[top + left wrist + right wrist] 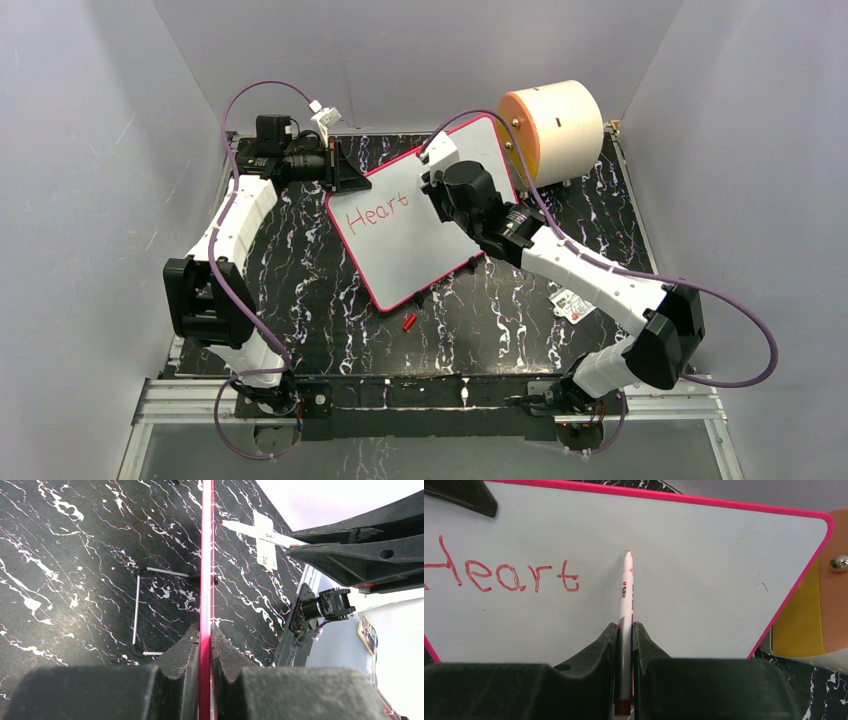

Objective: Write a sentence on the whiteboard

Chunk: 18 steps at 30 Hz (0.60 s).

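Mid-table, over the black marbled table [300, 270]: whiteboard [400, 262] is held up, turned at an angle, one corner pointing toward the arm bases, far corner close to the cream cylinder [555, 130] with the orange face.

- Left gripper [205, 630]: jaws closed onto the board's pink rim at its far-left edge, board seen edge-on between the pads. Likely purpose: to hold the board up so it does not slide or turn under the pen stroke.
- Right gripper [625, 627]: jaws closed on a white marker [625, 590], barrel running straight out between the fingers, red tip forward. The tip sits over bare board just to the right of the written word. Whether it touches the surface, cannot tell.
- Small red cap [409, 322] lies on the table just off the board's near corner, apart from both arms.

Board: flat, white, rounded corners, thin pink-red rim. Lettering [509, 575] in thin red hand reads "Heart", capital H, slanting along the board's upper left part. Only this one word shows; the rest of the surface is blank.

Judgement: sentence begun, not finished; pen is placed to start the next word.
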Available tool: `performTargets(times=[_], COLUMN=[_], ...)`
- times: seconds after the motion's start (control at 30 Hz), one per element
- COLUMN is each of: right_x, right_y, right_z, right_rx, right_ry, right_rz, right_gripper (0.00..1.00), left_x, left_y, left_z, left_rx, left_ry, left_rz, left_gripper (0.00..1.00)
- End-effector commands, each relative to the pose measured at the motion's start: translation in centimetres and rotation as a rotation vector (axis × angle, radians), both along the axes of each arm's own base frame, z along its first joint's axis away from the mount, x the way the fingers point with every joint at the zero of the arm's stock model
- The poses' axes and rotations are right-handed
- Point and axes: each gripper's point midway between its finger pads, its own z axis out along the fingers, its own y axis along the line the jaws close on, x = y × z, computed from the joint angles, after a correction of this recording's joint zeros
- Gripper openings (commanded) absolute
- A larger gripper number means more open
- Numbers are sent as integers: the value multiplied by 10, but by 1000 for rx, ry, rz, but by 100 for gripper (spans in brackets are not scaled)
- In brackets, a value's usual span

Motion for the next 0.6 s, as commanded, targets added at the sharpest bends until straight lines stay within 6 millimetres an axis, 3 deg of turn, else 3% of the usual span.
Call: performTargets(times=[0.0, 0.57], right_x=[12, 5], right_y=[10, 7], right_z=[30, 6], right_rx=[69, 26], right_ry=[-64, 31], right_rz=[3, 8], right_gripper=[0, 0], left_x=[-16, -17], left_y=[-3, -3], left_z=[-9, -9], left_rx=[5, 5], left_ry=[60, 60], left_rz=[-21, -21], left_gripper=[0, 0])
